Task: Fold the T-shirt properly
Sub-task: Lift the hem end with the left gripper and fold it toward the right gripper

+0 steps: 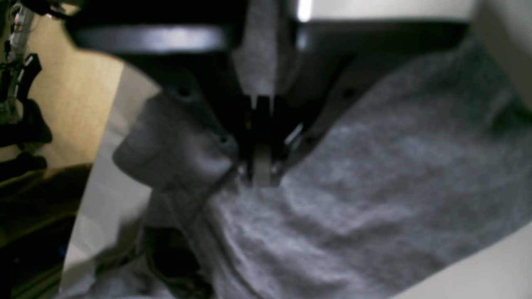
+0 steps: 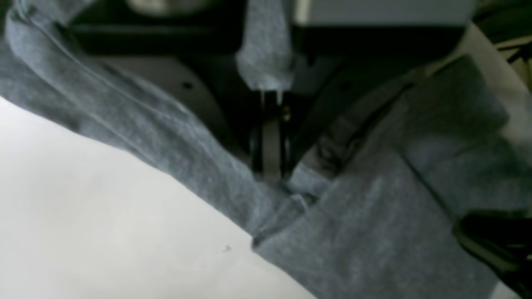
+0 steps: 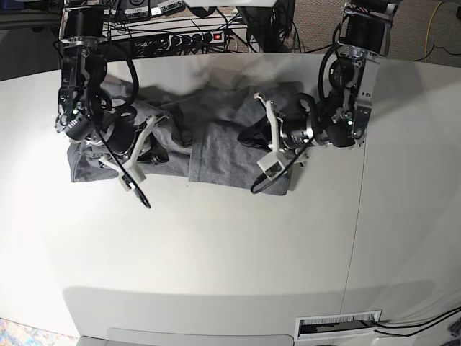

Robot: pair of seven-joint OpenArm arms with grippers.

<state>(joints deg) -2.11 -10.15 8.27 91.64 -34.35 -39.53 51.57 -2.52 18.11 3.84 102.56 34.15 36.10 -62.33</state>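
The heather-grey T-shirt (image 3: 216, 130) lies bunched and wrinkled across the far part of the white table (image 3: 230, 252). My left gripper (image 3: 246, 137) reaches over its right half. In the left wrist view the left gripper (image 1: 262, 176) has its jaws pressed together, with nothing pinched between the fingers. My right gripper (image 3: 158, 153) is above the shirt's left half. The right wrist view shows the right gripper (image 2: 272, 172) likewise shut and empty above the T-shirt (image 2: 374, 216).
Behind the table's far edge lie a power strip (image 3: 194, 36) and tangled cables. In the left wrist view the table's edge (image 1: 99, 166) is close by, with tan floor beyond. A barcode label (image 3: 338, 326) sits at the front right.
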